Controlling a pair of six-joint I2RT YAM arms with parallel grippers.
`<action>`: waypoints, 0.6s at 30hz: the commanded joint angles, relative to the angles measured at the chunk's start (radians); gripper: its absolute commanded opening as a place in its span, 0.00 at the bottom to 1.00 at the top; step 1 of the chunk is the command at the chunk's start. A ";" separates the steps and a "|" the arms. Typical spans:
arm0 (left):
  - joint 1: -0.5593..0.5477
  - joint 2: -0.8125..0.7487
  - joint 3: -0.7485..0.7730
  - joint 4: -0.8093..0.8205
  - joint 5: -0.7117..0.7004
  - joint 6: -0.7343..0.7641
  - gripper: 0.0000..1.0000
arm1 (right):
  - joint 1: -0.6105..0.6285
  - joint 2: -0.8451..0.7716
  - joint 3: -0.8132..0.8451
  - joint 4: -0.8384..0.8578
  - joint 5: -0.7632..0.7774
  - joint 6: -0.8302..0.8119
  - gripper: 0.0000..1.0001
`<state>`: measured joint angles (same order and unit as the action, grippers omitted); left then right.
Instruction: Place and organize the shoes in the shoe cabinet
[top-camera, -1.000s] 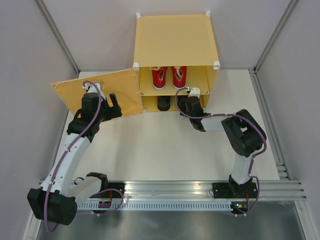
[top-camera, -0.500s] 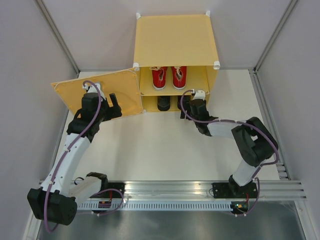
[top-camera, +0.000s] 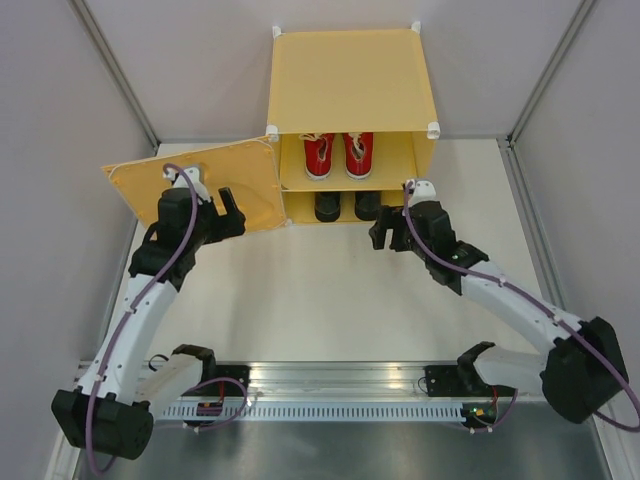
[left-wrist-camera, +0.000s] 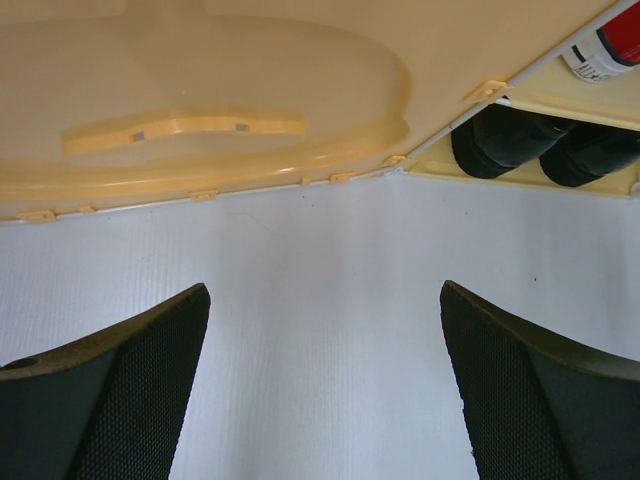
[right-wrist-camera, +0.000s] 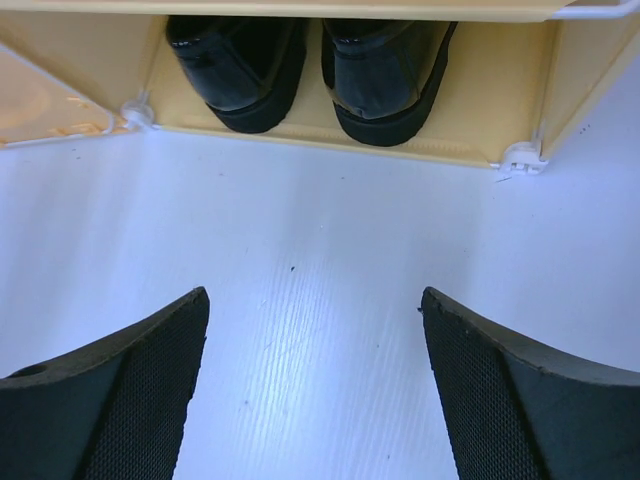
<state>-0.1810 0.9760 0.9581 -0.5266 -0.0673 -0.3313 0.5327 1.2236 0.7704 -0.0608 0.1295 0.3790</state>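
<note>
Cabinet: we see the shoe cabinet (top-camera: 350, 80) at the far side of the surface (top-camera: 320, 290), its door (top-camera: 215, 190) swung open to the left.
Upper shelf: red sneakers (top-camera: 338, 155), side by side.
Lower compartment: black dress shoes (right-wrist-camera: 310, 70), side by side.
Left hand (left-wrist-camera: 322, 300): spread wide, empty, facing the door.
Right hand (right-wrist-camera: 312, 295): we find it spread wide, empty, just before the black pair.

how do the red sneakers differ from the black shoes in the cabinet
The red sneakers sit on the upper level of the shoe cabinet; the black dress shoes sit on the lower level. The red sneakers are red with white laces; the black dress shoes are glossy, with no laces showing. Both pairs stand side by side, fully inside the cabinet.
</note>
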 joint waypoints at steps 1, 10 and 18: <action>-0.002 -0.057 0.028 -0.010 0.063 0.002 0.99 | 0.000 -0.146 0.020 -0.184 -0.048 0.000 0.91; -0.002 -0.102 0.272 -0.202 0.132 0.021 1.00 | 0.000 -0.395 0.092 -0.450 0.053 -0.044 0.95; -0.002 0.001 0.611 -0.299 -0.029 0.069 1.00 | 0.000 -0.554 0.096 -0.550 0.170 -0.084 0.95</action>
<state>-0.1810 0.9287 1.4734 -0.7879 -0.0105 -0.3172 0.5327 0.7124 0.8349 -0.5430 0.2375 0.3233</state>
